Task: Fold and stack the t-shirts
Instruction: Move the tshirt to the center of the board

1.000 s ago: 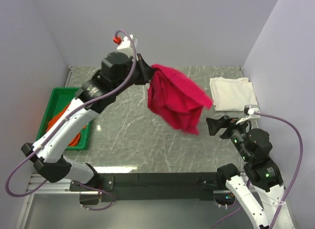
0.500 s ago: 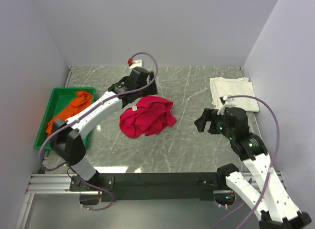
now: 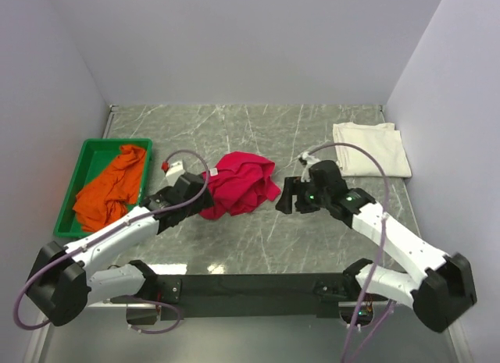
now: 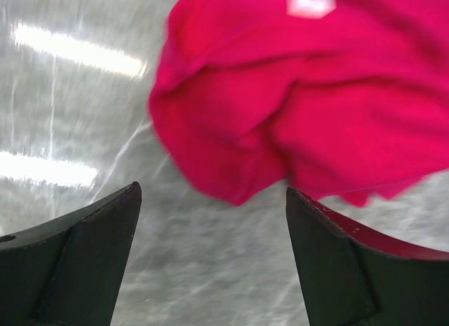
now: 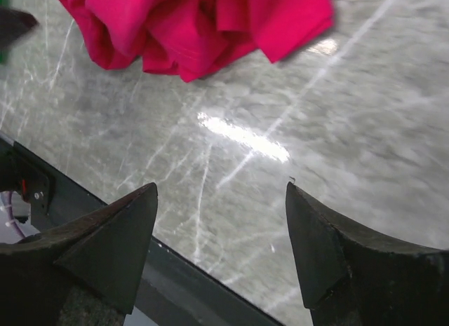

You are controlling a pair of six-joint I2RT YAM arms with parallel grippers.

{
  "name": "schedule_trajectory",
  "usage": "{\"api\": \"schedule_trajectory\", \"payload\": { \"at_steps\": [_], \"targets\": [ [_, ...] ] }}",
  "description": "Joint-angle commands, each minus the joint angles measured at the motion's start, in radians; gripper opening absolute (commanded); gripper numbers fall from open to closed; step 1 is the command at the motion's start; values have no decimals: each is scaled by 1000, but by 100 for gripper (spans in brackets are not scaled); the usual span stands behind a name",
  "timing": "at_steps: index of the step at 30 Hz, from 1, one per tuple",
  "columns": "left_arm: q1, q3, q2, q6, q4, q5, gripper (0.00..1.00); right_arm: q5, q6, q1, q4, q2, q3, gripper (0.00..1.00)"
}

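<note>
The crimson t-shirt [image 3: 238, 183] lies crumpled in a heap at the middle of the table, with a white label showing on top. My left gripper [image 3: 198, 197] sits low just left of the heap, open, and the shirt [image 4: 302, 94] lies just beyond its fingertips; nothing is between the fingers of this gripper [image 4: 212, 189]. My right gripper [image 3: 287, 197] is just right of the heap, open and empty [image 5: 219, 186], with the shirt [image 5: 189, 24] ahead of it. A folded cream t-shirt [image 3: 370, 148] lies at the back right. An orange t-shirt [image 3: 113, 187] lies crumpled in the bin.
A green plastic bin [image 3: 94, 161] stands at the left edge of the marble-patterned table. Grey walls close the table on the left, back and right. A black rail [image 3: 250, 285] runs along the near edge, also seen in the right wrist view.
The left gripper, which held the crimson shirt up in the air, opened and dropped it on the table, then drew back low to its left. The right gripper moved in towards the shirt.
</note>
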Motion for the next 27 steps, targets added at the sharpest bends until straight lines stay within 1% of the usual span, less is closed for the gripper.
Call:
{"api": "schedule_trajectory", "payload": {
  "at_steps": [1,2,3,7,12,19,22,23,25,26,27],
  "targets": [
    [-4,-47,7,-80,96,33,88,10,21,46,170,97,13,78],
    [-4,-57,33,-83,105,33,87,12,24,66,185,127,19,77],
    [-4,-60,47,-78,122,34,85,12,27,75,197,189,42,76],
    [-4,-53,157,-60,165,20,82,27,27,127,224,350,125,74],
    [-6,-4,246,-52,156,2,72,49,22,183,208,536,252,74],
    [-6,25,341,-42,174,25,69,66,7,229,132,740,410,74],
    [-4,35,361,-35,176,30,60,89,2,243,98,806,469,74],
    [-4,36,364,-34,176,28,52,96,2,244,92,837,492,73],
    [-6,39,364,-32,177,26,44,110,1,244,66,861,509,61],
    [-4,38,361,-29,177,25,33,124,2,243,55,874,521,57],
    [-4,41,357,-28,176,19,26,139,7,244,47,874,521,43]
  ]
}}
